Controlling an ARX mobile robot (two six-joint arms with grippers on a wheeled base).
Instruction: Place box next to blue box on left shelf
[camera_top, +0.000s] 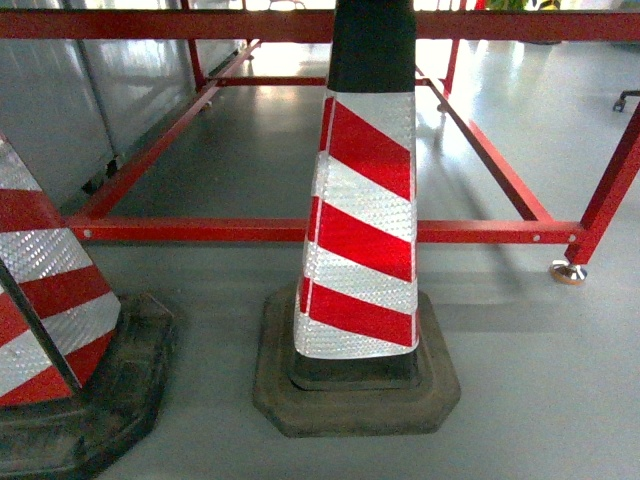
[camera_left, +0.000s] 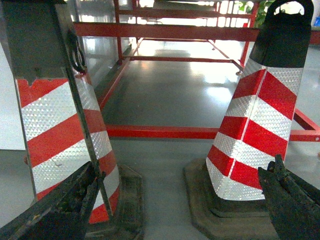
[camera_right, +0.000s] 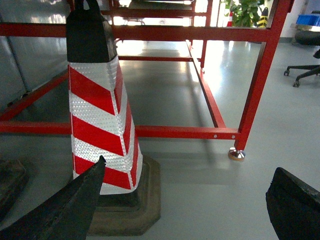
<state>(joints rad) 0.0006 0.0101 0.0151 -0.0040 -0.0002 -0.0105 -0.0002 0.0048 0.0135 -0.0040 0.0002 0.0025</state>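
The box is out of view in all three views, and so are the blue box and the left shelf. My left gripper (camera_left: 184, 167) is open, its dark worn fingers (camera_left: 75, 200) spread wide over bare grey floor between two traffic cones. In the right wrist view my right gripper (camera_right: 191, 167) is open too, holding nothing, with floor between its black fingers (camera_right: 295, 205). Neither gripper shows in the head view.
A red-and-white cone (camera_top: 360, 230) stands straight ahead and close, and a second cone (camera_top: 45, 290) is at the left. Behind them runs a low red tubular frame (camera_top: 200, 230) with a metal foot (camera_right: 236, 154). Grey panels (camera_top: 60, 100) line the left. An office chair (camera_right: 305, 70) stands far right.
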